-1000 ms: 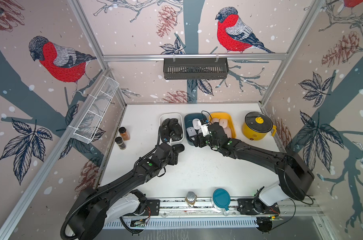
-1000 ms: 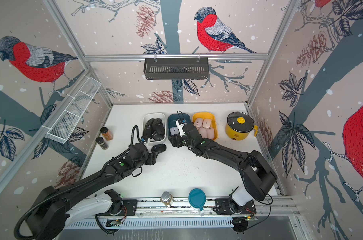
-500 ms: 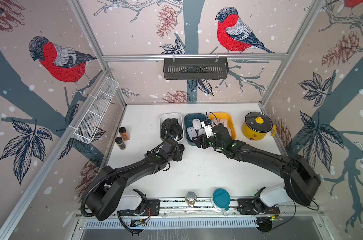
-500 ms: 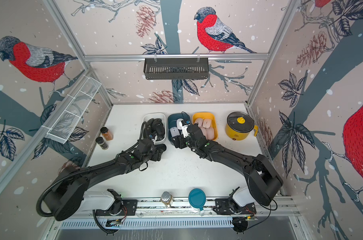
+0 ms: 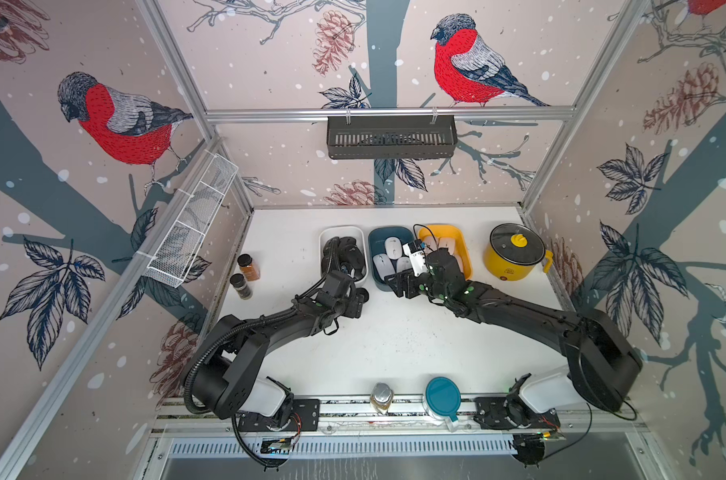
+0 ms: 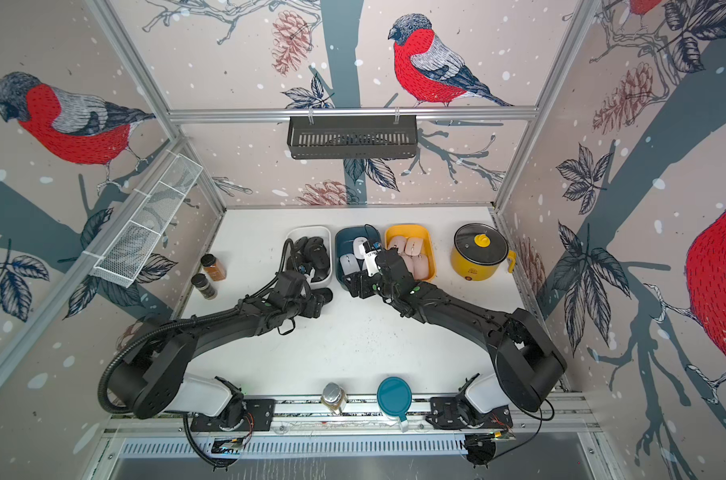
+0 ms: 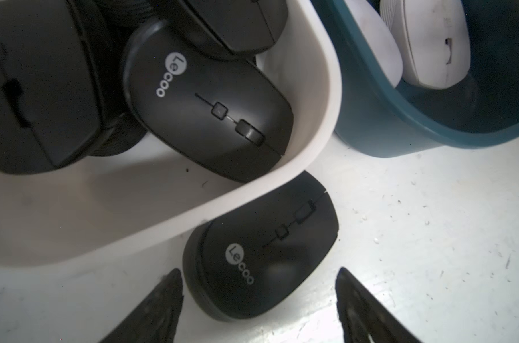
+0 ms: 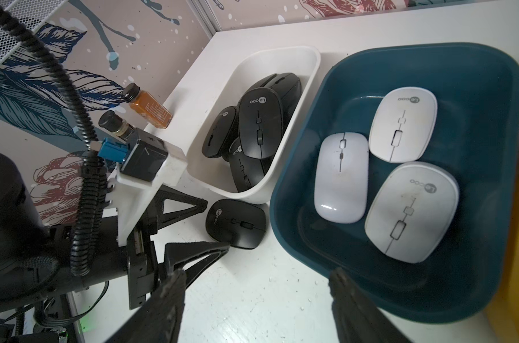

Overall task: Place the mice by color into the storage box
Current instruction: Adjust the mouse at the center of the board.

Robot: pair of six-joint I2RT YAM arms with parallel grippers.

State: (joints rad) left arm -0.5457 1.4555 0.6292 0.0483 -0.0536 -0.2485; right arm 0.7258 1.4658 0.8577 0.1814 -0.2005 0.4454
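**Last loose black mouse: left hand set for the pick**

Top views: the black mouse [image 5: 364, 295] lies on the bench [image 5: 394, 345], just outside the near end of the white bin [image 5: 341, 229], which holds the other black mice [image 5: 351, 255]. White mice [image 5: 392, 245] sit in the teal bin [image 5: 371, 257] and pink mice [image 6: 413, 247] in the yellow bin [image 6: 433, 257]. I find no other mouse loose. The left hand [image 5: 355, 305] sits low at the black mouse. The right hand [image 5: 399, 286] hovers at the teal bin's near rim.

Left wrist: the fingers are spread, one on each side of the mouse, pinching nothing. One long side of the mouse lies close against the bin wall.

Right wrist: the right hand is spread and empty.

Judgement: the step is the grasp of this mouse. Next, close across its sides, lift clear of the rim and release inside the white bin. The smooth shell may slip, and the bin wall crowds one finger.

Surface and room: the bench is white, scuffed and speckled. The walls [image 5: 103, 124] carry a bird-and-pinecone print. The yellow pot [image 5: 513, 253], spice jars [image 5: 248, 266] and teal lid [image 5: 442, 395] stand well apart.
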